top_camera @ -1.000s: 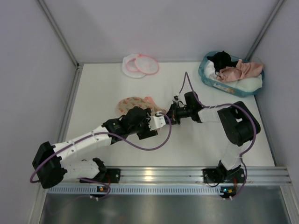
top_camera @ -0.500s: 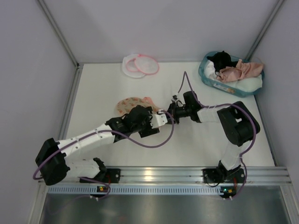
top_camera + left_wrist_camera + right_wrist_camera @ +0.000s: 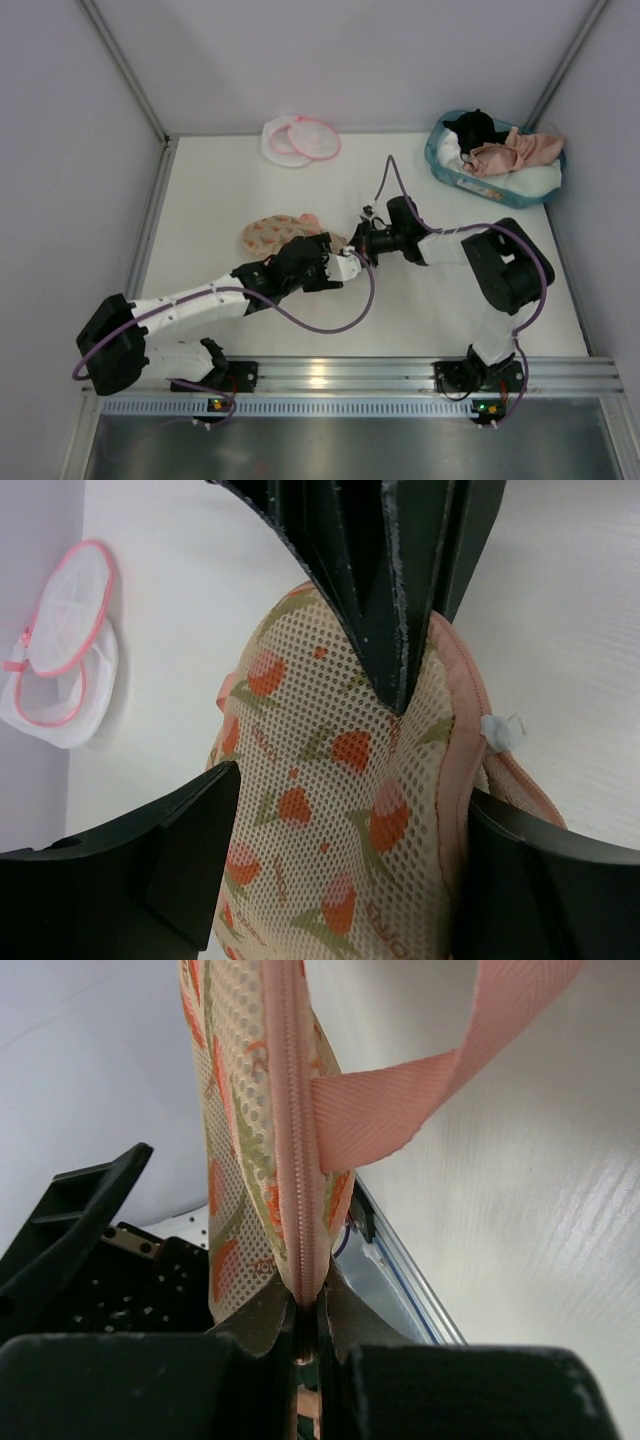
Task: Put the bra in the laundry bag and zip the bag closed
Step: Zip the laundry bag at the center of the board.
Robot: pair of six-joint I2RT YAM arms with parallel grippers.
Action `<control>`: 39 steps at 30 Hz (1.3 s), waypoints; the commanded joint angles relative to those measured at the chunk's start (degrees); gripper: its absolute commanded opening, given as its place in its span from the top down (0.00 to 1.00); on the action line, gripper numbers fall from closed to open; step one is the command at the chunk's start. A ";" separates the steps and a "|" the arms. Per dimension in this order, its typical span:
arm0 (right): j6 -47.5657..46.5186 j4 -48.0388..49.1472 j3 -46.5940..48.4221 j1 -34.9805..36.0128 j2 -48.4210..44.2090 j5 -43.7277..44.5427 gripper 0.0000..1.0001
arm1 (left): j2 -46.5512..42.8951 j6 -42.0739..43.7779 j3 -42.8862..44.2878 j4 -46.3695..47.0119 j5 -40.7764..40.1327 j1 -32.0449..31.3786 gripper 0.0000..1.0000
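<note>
Since a second ago the left arm has barely moved. The right gripper (image 3: 362, 243) has slid slightly left, and the printed mesh piece (image 3: 272, 232) has shifted left with it.

The bra (image 3: 512, 150), salmon pink, lies crumpled on top of dark and white laundry in the teal basket (image 3: 440, 167) at the far right corner, well apart from both grippers. The laundry bag (image 3: 300, 138), a white mesh pouch with a pink zipper rim, lies open as two overlapping discs at the far edge of the table, left of centre. It also shows at the upper left of the left wrist view (image 3: 62, 645).

At mid-table the right gripper (image 3: 305, 1305) is clamped tight on the pink zipper edge of the printed mesh piece (image 3: 235, 1110), a cream padded shape patterned in orange. A pink webbing loop (image 3: 420, 1100) hangs off that edge.

The left gripper (image 3: 347, 263) meets it from the left. In its wrist view the left gripper (image 3: 352, 780) stands with jaws wide apart, the printed mesh piece (image 3: 330, 820) between them. Whether the pads actually touch it is unclear. A small white tag (image 3: 497, 727) sits on the pink trim.
</note>
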 commanded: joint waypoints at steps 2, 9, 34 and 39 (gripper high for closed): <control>4.34 8.78 1.49 2.19 -1.20 -6.38 1.00 | -0.14 5.56 -4.89 9.15 -2.48 -1.50 0.22; 6.02 10.12 0.26 2.80 -1.02 -7.53 1.00 | 2.83 13.81 -11.84 23.04 -8.72 -3.26 0.23; 2.59 5.72 2.99 1.05 1.17 -7.44 1.00 | -15.61 -1.73 -11.33 -4.09 11.13 -7.57 0.16; 1.89 5.02 2.63 0.52 0.65 -7.35 1.00 | -19.12 -4.10 -10.18 -7.78 16.23 -7.57 0.16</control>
